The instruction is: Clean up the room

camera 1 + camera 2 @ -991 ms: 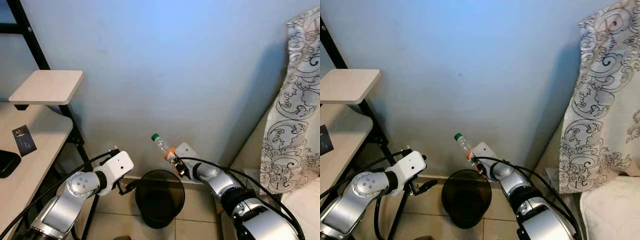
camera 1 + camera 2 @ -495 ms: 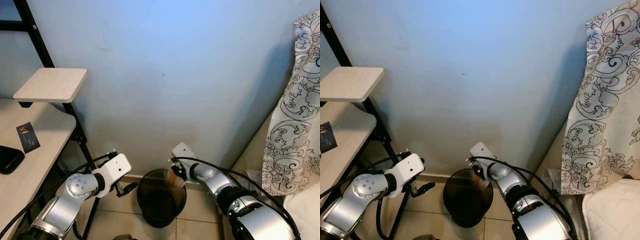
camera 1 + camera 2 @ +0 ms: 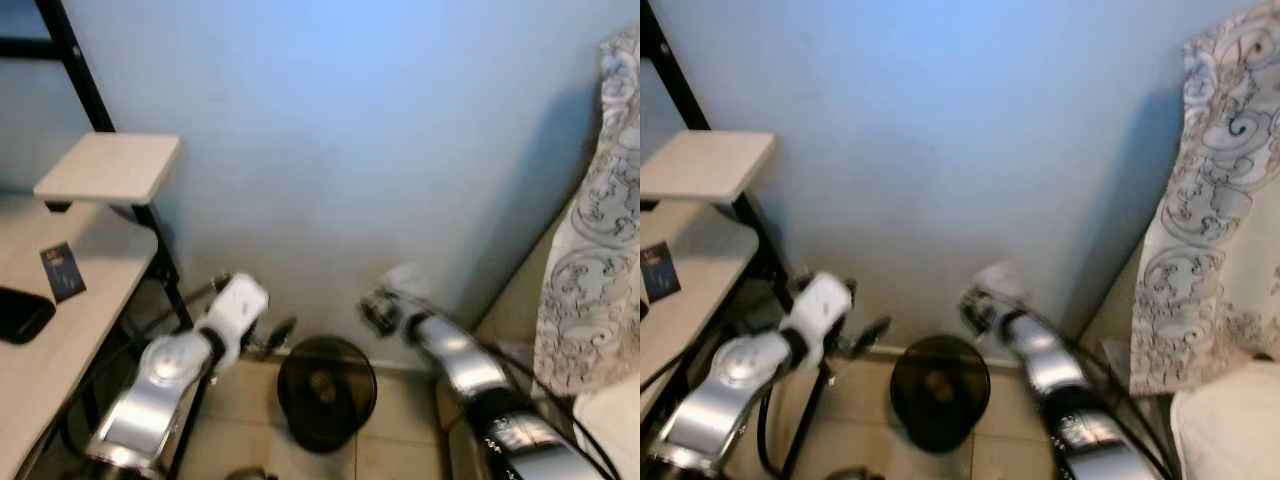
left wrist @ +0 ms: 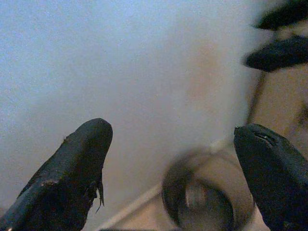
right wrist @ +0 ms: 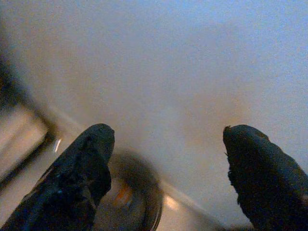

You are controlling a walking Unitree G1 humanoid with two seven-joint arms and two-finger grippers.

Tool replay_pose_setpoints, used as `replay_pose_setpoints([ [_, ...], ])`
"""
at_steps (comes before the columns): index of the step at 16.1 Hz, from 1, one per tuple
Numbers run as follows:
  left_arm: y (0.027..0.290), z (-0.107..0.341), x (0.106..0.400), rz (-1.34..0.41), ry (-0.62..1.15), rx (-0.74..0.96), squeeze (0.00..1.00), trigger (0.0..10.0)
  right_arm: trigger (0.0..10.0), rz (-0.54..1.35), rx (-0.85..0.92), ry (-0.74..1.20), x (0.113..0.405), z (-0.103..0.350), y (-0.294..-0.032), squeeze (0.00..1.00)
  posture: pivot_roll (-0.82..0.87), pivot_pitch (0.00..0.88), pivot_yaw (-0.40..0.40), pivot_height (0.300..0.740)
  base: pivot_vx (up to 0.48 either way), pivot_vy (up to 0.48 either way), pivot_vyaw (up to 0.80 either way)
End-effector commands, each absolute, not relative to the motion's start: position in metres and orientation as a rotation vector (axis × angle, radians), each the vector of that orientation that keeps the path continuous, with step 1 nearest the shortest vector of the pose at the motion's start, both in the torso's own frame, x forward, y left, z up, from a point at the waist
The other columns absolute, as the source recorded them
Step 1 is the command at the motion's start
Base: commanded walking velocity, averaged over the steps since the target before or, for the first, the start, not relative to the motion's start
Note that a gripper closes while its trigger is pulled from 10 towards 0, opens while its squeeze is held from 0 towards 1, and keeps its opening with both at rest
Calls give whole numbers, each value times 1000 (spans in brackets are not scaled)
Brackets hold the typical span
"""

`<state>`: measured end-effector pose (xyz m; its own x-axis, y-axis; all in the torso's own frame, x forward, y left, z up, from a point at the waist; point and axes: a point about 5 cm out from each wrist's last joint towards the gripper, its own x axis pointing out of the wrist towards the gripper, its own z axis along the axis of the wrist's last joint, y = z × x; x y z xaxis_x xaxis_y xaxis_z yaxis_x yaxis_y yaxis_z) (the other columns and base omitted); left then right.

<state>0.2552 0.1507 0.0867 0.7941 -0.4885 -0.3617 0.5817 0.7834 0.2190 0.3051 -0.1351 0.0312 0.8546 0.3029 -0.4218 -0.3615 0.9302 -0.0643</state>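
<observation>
Black and round, the bin (image 3: 326, 392) stands on the tiled floor (image 3: 395, 455) against the pale blue wall (image 3: 340, 130), and we see a small orange-brown object (image 3: 322, 382), blurred, lying inside it. Our right hand (image 3: 378, 309) hovers above the bin's right rim, fingers (image 5: 82, 178) spread apart and empty. Our left hand (image 3: 270, 337) hangs just beside the bin's left rim, fingers (image 4: 72, 173) likewise released, grasping nothing. At far left we note a light wooden worktop (image 3: 60, 330) carrying a dark card (image 3: 62, 272) and a black object (image 3: 20, 313) near its edge, with a small shelf (image 3: 108, 167) above. A patterned curtain (image 3: 600, 220) hangs at right.
</observation>
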Motion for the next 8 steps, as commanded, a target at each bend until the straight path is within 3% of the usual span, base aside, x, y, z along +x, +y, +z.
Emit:
replay_pose_setpoints([
  [1,152,92,256,-534,288,305,0,10000,10000,290,-107,363,306,44,-145,1000,37,0,20,740,0,0,-700],
  [5,145,101,247,-361,181,211,0,10000,10000,54,9,183,277,88,-171,1000,-27,0,49,740,0,0,-714],
  [8,141,105,245,-321,173,201,0,10000,10000,-38,25,158,263,101,-177,1000,-29,0,49,740,0,0,-754],
])
